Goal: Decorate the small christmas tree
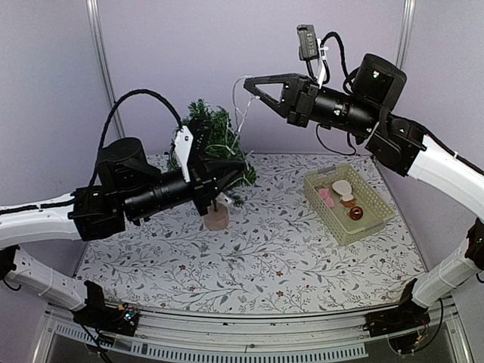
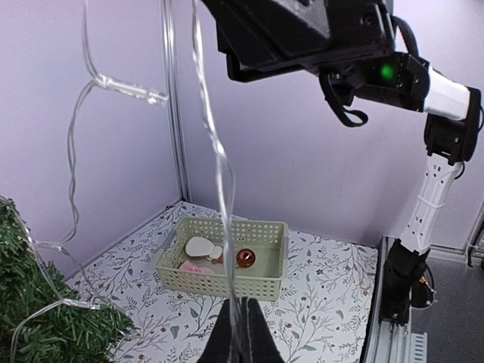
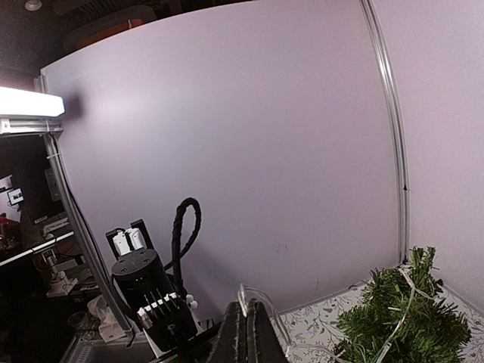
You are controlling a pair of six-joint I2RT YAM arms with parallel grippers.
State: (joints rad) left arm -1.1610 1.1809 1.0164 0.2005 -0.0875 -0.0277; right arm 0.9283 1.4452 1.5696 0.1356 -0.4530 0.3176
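The small christmas tree (image 1: 215,140) stands on its beige base (image 1: 217,216) at the back left of the table. A clear light string (image 1: 240,113) hangs from my right gripper (image 1: 246,82) down onto the tree. The right gripper is held high, right of the tree top, and is shut on the string (image 3: 265,299). My left gripper (image 1: 236,168) is beside the tree's right side and is shut on a lower part of the string (image 2: 219,166). The tree also shows in the left wrist view (image 2: 45,325) and the right wrist view (image 3: 408,318).
A pale green basket (image 1: 372,219) stands at the right. It holds a copper ball (image 1: 355,215), a white ornament (image 1: 342,186) and a pink one (image 1: 326,197). The basket (image 2: 227,283) lies ahead of the left fingers. A purple wall backs the table.
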